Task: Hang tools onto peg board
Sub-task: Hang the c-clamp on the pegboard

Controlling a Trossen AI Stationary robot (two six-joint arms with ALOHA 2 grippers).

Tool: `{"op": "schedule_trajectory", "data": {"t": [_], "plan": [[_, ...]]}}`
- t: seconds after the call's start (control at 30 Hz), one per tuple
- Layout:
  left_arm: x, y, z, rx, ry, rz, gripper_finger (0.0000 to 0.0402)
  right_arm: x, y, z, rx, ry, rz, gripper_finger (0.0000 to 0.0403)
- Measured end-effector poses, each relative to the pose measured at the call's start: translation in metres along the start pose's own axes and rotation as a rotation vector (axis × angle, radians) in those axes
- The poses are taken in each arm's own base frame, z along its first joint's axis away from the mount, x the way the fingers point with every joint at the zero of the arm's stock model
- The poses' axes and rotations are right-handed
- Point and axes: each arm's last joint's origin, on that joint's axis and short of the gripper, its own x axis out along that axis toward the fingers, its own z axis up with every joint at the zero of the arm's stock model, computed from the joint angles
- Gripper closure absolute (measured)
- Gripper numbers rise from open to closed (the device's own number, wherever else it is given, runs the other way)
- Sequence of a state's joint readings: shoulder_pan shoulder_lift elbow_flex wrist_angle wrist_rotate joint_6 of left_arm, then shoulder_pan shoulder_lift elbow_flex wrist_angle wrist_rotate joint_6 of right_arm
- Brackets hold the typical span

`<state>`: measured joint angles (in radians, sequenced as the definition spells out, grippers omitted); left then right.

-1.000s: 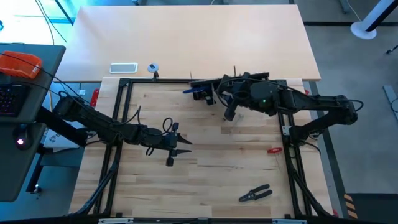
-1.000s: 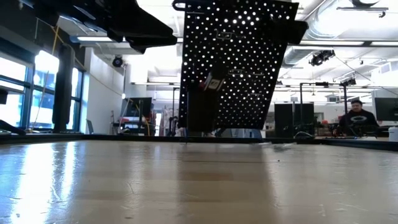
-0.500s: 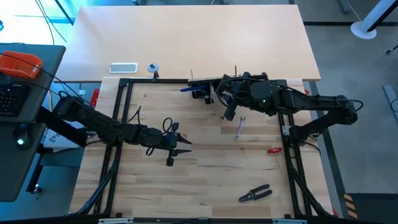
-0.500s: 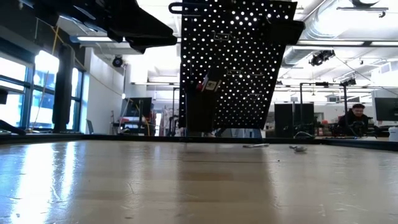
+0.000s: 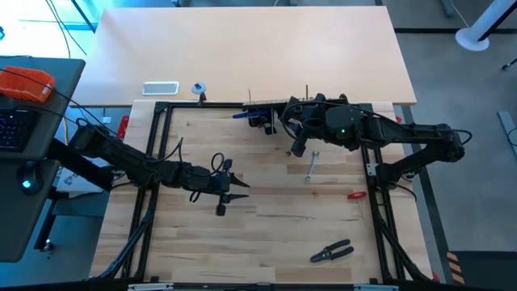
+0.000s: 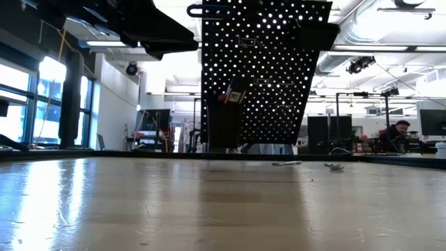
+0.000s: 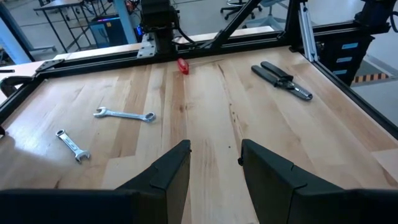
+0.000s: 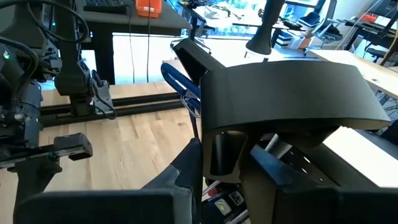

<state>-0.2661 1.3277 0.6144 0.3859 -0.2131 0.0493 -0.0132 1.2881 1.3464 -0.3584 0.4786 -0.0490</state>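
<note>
The black peg board (image 6: pixel 265 70) stands tilted at the table's far edge; from above it shows edge-on (image 5: pixel 262 103). A blue-handled tool (image 5: pixel 241 115) hangs on it. My right gripper (image 5: pixel 283 123) is shut on the board beside its black box bin (image 8: pixel 286 93). My left gripper (image 7: pixel 214 155) hovers open over the table's left middle (image 5: pixel 240 187), holding nothing. Flat on the table lie a silver wrench (image 5: pixel 311 166), a smaller wrench (image 7: pixel 73 144), black-handled pliers (image 5: pixel 331 251) and a red-handled driver (image 5: pixel 356 195). My right gripper pinches a black upright part (image 8: pixel 224 152) of the peg board, just under the box bin, between its two fingers. The fingers come nearly level from the table's right side. The board leans in the hold; whether its lower edge (image 6: pixel 265 144) rests on the table cannot be told.
A black metal frame (image 5: pixel 153 145) borders the wooden table top. Beyond the far edge, a second table holds a white tray (image 5: pixel 161 88) and a small tape roll (image 5: pixel 199 88). A person (image 6: pixel 401 132) sits in the room behind.
The peg board has swung slightly in my right gripper: its top and the blue handle have shifted toward the table's left. A silver wrench has come down onto the table below my right arm and now lies still.
</note>
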Motion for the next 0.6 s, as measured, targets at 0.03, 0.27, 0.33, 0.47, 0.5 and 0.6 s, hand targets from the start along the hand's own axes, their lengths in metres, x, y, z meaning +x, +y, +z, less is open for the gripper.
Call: {"op": "schedule_trajectory", "data": {"t": [0.03,0.27,0.33,0.47,0.5,0.6], "plan": [[0.0000,0.0000,0.0000,0.000,0.000,0.000,0.0264,0.0000,0.0000,0.0000,0.000,0.000,0.000,0.0332],[0.0000,0.0000,0.0000,0.000,0.000,0.000,0.0264,0.0000,0.0000,0.0000,0.000,0.000,0.000,0.0332],[0.0000,0.0001,-0.0006,0.006,0.006,0.004,0.0264,0.0000,-0.0001,0.0000,0.000,0.000,0.000,0.0332],[-0.0002,0.0020,-0.0042,0.029,0.047,0.075,0.0264,0.0000,0.0000,0.0000,0.000,0.000,0.000,0.0332],[-0.0005,0.0030,-0.0052,0.047,0.060,0.106,0.0264,0.0000,-0.0001,0.0001,0.000,-0.001,0.000,0.0332],[-0.0036,0.0058,-0.0051,0.101,0.083,0.179,0.0264,0.0000,-0.0001,0.0001,0.000,0.000,0.000,0.0332]]}}
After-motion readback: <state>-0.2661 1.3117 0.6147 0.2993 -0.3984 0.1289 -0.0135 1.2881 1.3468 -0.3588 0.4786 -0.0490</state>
